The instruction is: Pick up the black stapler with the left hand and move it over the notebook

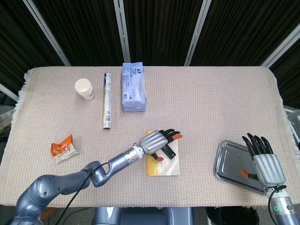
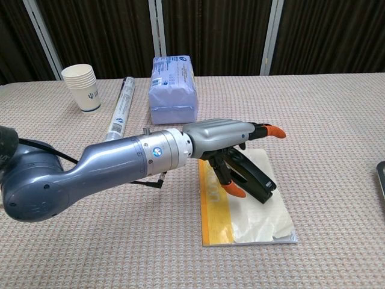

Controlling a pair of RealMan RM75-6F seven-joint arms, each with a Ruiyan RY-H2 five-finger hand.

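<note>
Overhead, left hand (image 1: 154, 141) flat, fingers spread above black stapler (image 1: 168, 150) lying on notebook (image 1: 163, 164), right hand (image 1: 266, 161) splayed over metal tray (image 1: 229, 164), chest view alone showing stapler (image 2: 254, 179) free of the fingers (image 2: 272, 130).

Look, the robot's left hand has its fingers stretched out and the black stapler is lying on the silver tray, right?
Not quite. The left hand does have its fingers stretched out, but the black stapler lies on the notebook, not on the silver tray. The chest view shows it best.
</note>
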